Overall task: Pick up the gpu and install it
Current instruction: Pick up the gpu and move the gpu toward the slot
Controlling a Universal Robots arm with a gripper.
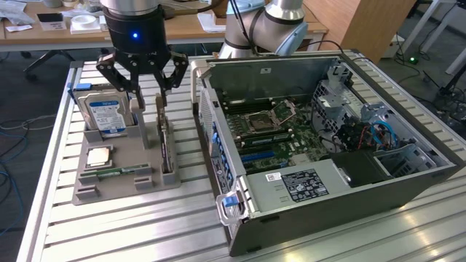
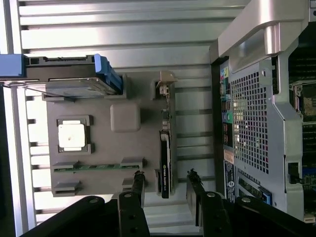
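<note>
exterior view: gripper (image 1: 149,102) jaws apart, hanging over the grey holder (image 1: 124,188), on the exterior view's left of the open computer case (image 1: 350,191); gpu (image 1: 167,139) stands on edge in the holder | wrist view: gpu (image 2: 164,153) lies between both fingers (image 2: 138,185), a gap on each side

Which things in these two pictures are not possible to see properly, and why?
- Graphics card: exterior view, stands on edge in the grey holder, so its faces are hidden.
- Hard drive: wrist view, cut off by the picture's edge.
- Label on the computer: exterior view, print too small to read.
</note>
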